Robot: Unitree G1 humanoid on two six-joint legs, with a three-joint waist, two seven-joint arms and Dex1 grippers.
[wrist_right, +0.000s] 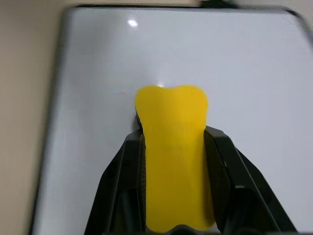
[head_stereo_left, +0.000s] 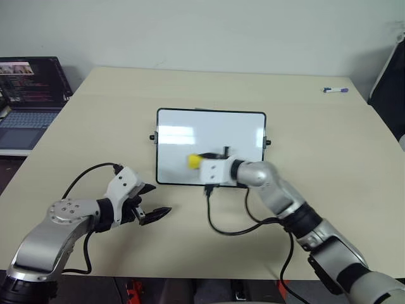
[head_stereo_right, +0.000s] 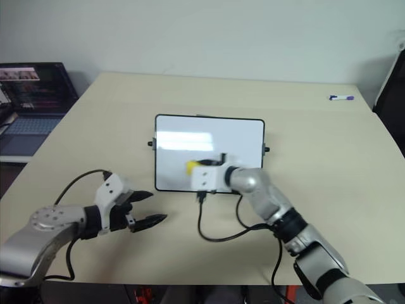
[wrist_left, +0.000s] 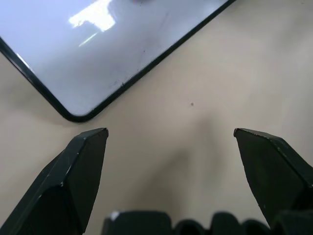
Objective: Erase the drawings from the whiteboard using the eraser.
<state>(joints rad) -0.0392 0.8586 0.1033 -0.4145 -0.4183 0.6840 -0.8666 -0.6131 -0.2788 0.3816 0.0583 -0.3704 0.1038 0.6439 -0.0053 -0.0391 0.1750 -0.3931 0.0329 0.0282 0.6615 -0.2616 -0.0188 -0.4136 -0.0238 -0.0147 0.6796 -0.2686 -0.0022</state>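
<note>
The whiteboard point(head_stereo_left: 211, 147) was laid flat near the middle of a beige table point(head_stereo_left: 329, 158), long side across, black knobs at both side edges. No clear drawings could be made out on the white surface; only a faint reddish streak was seen beside the eraser in the right wrist view, plus a faint smear near the board's corner in the left wrist view.

The right arm was stretched forward and inward across the table's near half, forearm angled toward the robot's left, wrist held nearly level over the board's near edge. The right gripper point(wrist_right: 172, 142) was clamped tight on the eraser point(wrist_right: 173, 152), one black finger pressed into each long side so the yellow sponge was pinched in at the middle. The eraser was held over the lower central part of the board, its free end pointed toward the board's left part. Whether its underside was touching the surface could not be told. A black cable was looped on the table below the wrist.

The left arm was bent at the elbow, to the left of the board, with the wrist tipped down and pointed inward toward the board's near left corner. The left gripper point(head_stereo_left: 152, 202) was held wide open with nothing between the fingers, just above bare table, near that rounded corner but apart from it.

A laptop point(head_stereo_left: 28, 95) was set on a lower surface off the table's left side. A purple-capped marker point(head_stereo_left: 335, 90) was lying at the far right of the table, well apart from the board.
</note>
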